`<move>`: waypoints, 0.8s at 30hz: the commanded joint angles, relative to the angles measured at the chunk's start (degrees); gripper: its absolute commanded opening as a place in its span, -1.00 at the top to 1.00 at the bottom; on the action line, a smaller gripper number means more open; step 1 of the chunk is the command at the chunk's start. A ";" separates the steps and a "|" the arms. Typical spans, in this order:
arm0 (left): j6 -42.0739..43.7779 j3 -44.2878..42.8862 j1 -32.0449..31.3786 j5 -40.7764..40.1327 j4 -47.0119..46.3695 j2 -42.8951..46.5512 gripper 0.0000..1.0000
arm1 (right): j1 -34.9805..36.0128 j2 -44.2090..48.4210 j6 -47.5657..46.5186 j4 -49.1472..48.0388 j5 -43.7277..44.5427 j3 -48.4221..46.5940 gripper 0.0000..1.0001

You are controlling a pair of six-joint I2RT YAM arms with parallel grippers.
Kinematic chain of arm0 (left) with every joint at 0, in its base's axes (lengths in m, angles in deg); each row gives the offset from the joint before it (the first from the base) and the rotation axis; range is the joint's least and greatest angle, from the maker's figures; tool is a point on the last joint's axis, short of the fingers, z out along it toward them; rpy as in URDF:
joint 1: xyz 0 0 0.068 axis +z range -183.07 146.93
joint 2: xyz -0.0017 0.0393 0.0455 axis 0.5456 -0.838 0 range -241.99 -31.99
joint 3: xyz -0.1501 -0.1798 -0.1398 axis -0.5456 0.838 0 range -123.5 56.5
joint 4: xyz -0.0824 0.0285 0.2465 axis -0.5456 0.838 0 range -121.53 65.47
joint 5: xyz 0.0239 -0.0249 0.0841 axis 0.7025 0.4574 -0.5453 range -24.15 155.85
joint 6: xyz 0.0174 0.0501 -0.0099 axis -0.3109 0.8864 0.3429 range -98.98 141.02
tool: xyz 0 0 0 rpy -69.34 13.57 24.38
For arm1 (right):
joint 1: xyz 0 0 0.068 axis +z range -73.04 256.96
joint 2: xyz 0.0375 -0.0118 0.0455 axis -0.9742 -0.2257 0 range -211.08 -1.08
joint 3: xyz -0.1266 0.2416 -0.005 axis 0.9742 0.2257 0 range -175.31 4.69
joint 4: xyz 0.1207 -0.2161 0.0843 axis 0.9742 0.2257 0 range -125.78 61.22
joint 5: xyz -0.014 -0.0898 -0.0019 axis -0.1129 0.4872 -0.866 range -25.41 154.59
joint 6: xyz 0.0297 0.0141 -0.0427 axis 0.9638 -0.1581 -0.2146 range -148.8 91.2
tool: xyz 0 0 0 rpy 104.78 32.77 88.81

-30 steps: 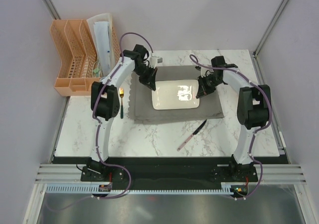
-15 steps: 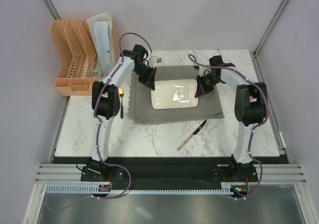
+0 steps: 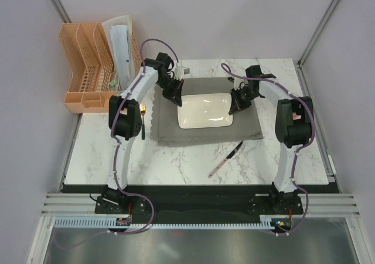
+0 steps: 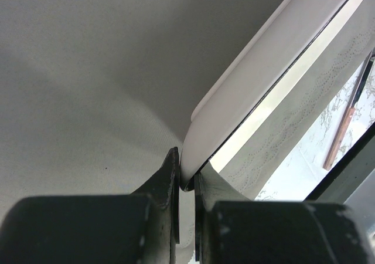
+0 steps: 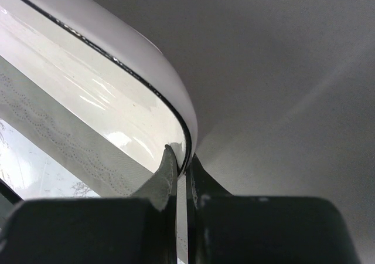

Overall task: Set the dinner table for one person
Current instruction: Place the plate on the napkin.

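Since the white plate (image 3: 205,111) looks stiff, glossy and breakable, its rim is the safest hold. The left gripper (image 3: 174,97) and right gripper (image 3: 237,104) each pinch one end of it, over the placemat (image 3: 205,132) near the far edge of the table (image 3: 176,164).

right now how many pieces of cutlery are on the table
2. A knife lies on the table near the placemat's front right corner; a gold-tipped utensil lies left of the placemat, beside the left arm. Others may be hidden in the rack.
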 commanded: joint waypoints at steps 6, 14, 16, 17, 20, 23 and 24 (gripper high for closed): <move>2.26 -3.39 -0.94 0.14 -2.17 -3.51 0.95 | 2.45 -4.31 -3.51 -3.34 1.72 -2.47 1.00; 2.96 -3.92 -0.86 -0.56 -3.31 -6.31 0.95 | 2.45 -8.44 -3.51 -4.22 1.54 -4.32 1.00; 2.87 -4.44 -0.94 -0.65 -3.49 -7.63 0.95 | 2.45 -9.76 -3.60 -4.31 1.54 -4.76 1.00; 3.05 -5.14 -0.94 -0.57 -3.58 -8.07 0.95 | 2.45 -10.29 -3.60 -4.39 1.54 -4.93 1.00; 3.05 -6.03 -0.94 -0.57 -4.01 -9.57 0.83 | 2.45 -11.96 -3.95 -4.48 1.81 -5.81 1.00; 3.14 -6.03 -0.86 -0.39 -4.80 -10.36 0.43 | 2.36 -13.71 -4.13 -4.48 1.98 -6.69 0.99; 3.22 -6.03 -0.94 -0.65 -4.89 -10.54 0.24 | 2.45 -14.50 -4.30 -4.48 1.90 -6.95 0.93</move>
